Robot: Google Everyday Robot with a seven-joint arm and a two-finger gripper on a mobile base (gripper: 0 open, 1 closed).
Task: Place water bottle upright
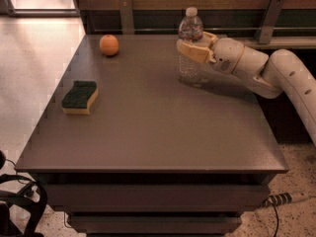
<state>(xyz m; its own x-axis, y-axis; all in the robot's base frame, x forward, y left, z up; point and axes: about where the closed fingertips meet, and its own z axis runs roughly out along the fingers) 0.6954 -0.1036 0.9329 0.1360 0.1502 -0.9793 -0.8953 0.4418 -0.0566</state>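
The water bottle [189, 63] is clear and ribbed with a white cap. It stands upright at the back right of the dark table [148, 132], and its base looks to rest on the tabletop. My gripper [200, 46] reaches in from the right and is closed around the bottle's upper body. One tan finger [191, 51] crosses the front of the bottle and the other [211, 36] lies behind it. The white arm [276, 73] extends off to the right.
An orange [109, 45] sits at the back left of the table. A green and yellow sponge [79, 97] lies near the left edge. A rail with metal posts [266, 19] runs behind the table. The floor drops away on the left and in front.
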